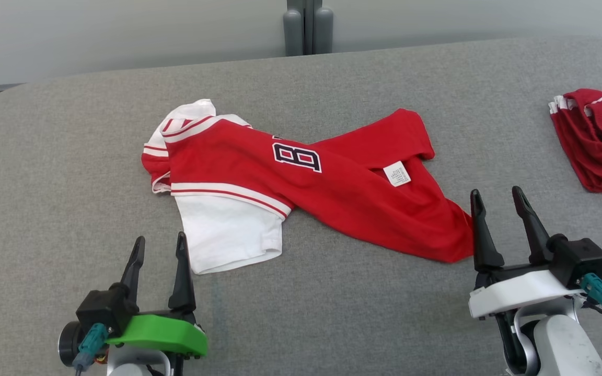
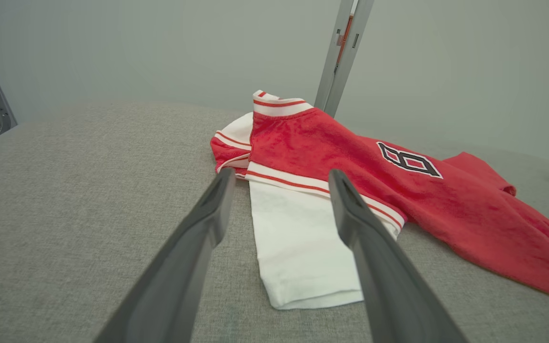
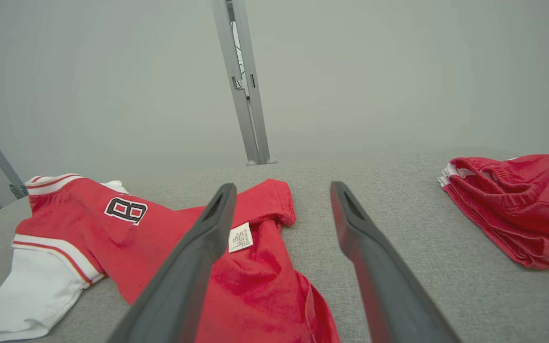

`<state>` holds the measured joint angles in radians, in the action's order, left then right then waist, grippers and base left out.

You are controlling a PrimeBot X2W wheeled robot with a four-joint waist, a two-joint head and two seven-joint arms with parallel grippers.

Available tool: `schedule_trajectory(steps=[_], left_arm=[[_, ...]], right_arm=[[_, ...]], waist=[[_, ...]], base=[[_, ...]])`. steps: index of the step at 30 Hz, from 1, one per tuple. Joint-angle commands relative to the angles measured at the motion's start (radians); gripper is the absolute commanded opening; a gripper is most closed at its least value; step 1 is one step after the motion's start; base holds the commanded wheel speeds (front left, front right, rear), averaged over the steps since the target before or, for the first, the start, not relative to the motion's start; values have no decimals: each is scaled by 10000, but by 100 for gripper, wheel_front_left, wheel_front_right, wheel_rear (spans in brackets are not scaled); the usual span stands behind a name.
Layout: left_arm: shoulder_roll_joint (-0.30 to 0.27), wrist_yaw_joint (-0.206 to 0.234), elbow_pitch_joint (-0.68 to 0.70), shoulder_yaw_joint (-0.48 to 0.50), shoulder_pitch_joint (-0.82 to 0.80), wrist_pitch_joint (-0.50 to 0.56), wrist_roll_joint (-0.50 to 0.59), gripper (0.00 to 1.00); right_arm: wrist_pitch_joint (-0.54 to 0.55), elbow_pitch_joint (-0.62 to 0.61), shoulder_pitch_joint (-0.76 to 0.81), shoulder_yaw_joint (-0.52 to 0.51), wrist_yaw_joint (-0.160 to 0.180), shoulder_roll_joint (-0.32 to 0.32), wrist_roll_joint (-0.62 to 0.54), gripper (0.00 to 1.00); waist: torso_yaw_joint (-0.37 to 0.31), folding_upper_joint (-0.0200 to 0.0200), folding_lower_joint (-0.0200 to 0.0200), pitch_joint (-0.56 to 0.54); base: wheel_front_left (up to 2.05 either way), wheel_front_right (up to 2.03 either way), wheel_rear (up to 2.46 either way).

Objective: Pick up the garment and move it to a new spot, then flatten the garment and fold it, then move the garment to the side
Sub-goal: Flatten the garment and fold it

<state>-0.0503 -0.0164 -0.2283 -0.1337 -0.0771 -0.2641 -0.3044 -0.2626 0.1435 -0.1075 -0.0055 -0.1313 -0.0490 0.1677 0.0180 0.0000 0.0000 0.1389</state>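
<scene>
**Head view.** Red garment (image 1: 301, 193) in a twisted heap about mid-table (image 1: 332, 73), lying on a diagonal. White sleeve (image 1: 228, 235) toward the left gripper (image 1: 160, 239), red hem just beside the right gripper (image 1: 496, 192). Neither flat nor folded. Judged early in the task, with flattening, folding and the shift aside all left to do. Both claws wide and empty. Right inner finger close to the hem, contact uncertain. Second red garment (image 1: 599, 141) bunched at the table's right edge, well apart.

**Left wrist view.** Long, dark, tapered fingers spread wide, nothing gripped. Beyond them the white sleeve, smooth and fairly flat, with a stitched cuff. Red body soft and slightly nappy, knit-like. White rib bands with thin red stripes at shoulder and collar. Black-and-white numeral patch (image 2: 410, 160) on the red body. Table covering a coarse grey weave.

**Right wrist view.** Claw wide, nothing held. Red hem rumpled and doubled over below the fingers. Small white care label (image 3: 240, 237) turned outward, so probably inside out at that end. Limp cloth, likely to bunch unless lifted at two points.
</scene>
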Motion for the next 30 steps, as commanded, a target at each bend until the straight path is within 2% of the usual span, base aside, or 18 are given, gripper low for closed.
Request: schedule_trajectory(steps=[1,9,20,30], left_arm=[[-13,100,97,-84,212,2,-124,100],[-13,336,253,-326,435,2,-156,100],[-11,355,162,-410,451,2,-106,100],[-17,275,-2099,-760,-194,238,-501,100]], right_arm=[[-30,56,94,114,12,-27,43,100],[-30,248,218,252,14,-29,-51,100],[-30,358,121,234,14,-29,-99,100],[-29,554,-31,88,14,-29,-75,100]], waist=[[94,0,0,-171],[139,0,0,-345],[99,0,0,-272],[-343,0,0,197]], base=[[0,0,0],[0,0,0],[0,0,0],[0,0,0]])
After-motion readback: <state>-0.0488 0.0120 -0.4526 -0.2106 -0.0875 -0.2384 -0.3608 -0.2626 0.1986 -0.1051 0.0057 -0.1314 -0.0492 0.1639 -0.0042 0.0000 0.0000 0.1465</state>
